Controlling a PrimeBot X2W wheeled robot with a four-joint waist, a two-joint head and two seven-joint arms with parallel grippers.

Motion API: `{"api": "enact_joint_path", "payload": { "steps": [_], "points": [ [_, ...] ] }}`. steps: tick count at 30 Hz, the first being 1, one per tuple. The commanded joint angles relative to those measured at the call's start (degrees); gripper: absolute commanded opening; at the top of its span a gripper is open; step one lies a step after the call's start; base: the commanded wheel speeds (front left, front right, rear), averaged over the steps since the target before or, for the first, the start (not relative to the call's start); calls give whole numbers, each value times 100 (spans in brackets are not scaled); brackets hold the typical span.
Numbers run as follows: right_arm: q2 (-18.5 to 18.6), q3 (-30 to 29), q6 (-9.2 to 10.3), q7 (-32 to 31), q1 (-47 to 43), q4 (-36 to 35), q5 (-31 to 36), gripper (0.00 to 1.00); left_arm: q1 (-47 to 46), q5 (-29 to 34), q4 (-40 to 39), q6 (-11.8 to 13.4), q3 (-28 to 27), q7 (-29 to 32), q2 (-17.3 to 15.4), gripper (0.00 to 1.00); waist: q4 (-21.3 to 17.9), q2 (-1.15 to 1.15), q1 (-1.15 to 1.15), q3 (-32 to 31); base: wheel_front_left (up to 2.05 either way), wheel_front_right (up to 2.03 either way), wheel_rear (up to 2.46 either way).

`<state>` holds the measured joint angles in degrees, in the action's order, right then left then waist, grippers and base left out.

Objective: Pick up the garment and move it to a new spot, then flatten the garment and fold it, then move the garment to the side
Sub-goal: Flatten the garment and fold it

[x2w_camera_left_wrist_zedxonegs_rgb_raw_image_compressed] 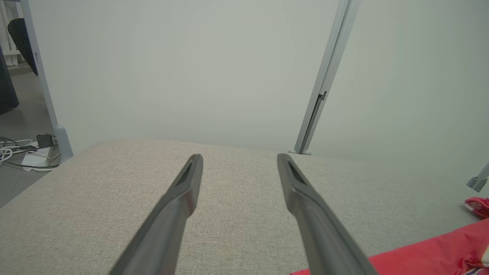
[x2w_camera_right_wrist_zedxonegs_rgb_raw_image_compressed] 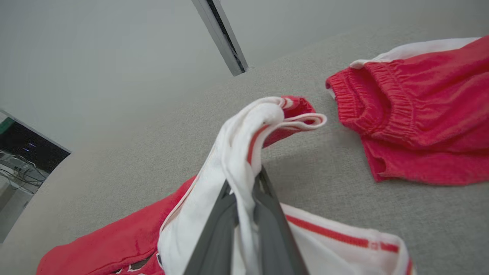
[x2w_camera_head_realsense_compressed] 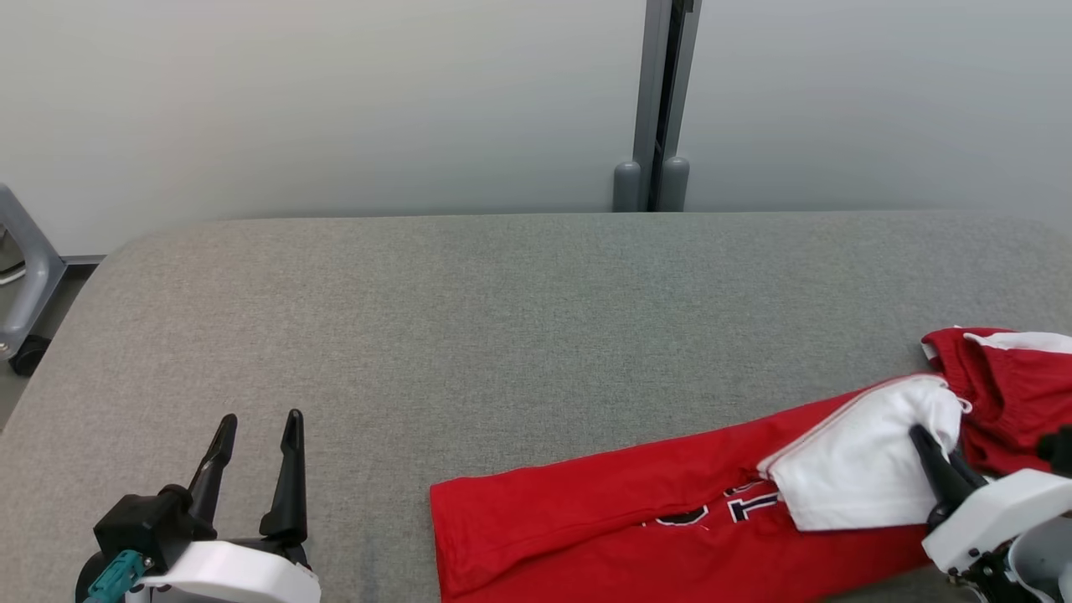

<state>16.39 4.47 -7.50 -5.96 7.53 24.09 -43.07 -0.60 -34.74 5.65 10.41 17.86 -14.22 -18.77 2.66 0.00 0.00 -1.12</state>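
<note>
Head view: a red and white jersey lay along the near right of the grey surface (x2w_camera_head_realsense_compressed: 502, 318). The right gripper (x2w_camera_head_realsense_compressed: 919, 435) was at a turned-back white fold. The left gripper (x2w_camera_head_realsense_compressed: 260, 417) was released, well apart from the cloth.

Left wrist view: fingers spread over bare surface, red cloth at lower right.

Right wrist view: gripper clenched on the white fold (x2w_camera_right_wrist_zedxonegs_rgb_raw_image_compressed: 244, 145), raised; elastic waistband (x2w_camera_right_wrist_zedxonegs_rgb_raw_image_compressed: 374, 95) lying beyond.

Judgement: folding step. Next move likely calls for carrying the held end left over the rest.

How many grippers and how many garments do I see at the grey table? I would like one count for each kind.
Grippers: 2, left gripper open, right gripper shut on one garment.
Garments: 2, both red and white.
Total: 4.
</note>
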Motion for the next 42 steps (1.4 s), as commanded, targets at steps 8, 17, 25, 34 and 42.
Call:
{"api": "enact_joint_path", "payload": {
  "steps": [8,17,25,34,42],
  "points": [
    [-316,224,-1,-556,-208,-1446,479,0,-33,-11,65,-51,-14,-54,35,100,151,0,0,-52,0,0,0],
    [-758,992,-1,-1241,-87,-1790,769,0,-129,-2,141,-123,14,-60,64,100,533,0,0,-22,0,0,0],
    [-1166,1541,-1,-1246,374,-646,711,0,-230,12,259,-214,152,-57,163,100,1118,0,0,94,0,0,0],
    [-1302,2008,-1,-923,861,238,327,0,-322,46,359,-278,222,-58,176,100,1536,0,0,201,0,0,0],
    [-1327,2495,-1,-711,1228,673,5,0,-385,57,344,-249,222,-60,164,100,1637,0,0,358,0,0,0]
  ]
}}
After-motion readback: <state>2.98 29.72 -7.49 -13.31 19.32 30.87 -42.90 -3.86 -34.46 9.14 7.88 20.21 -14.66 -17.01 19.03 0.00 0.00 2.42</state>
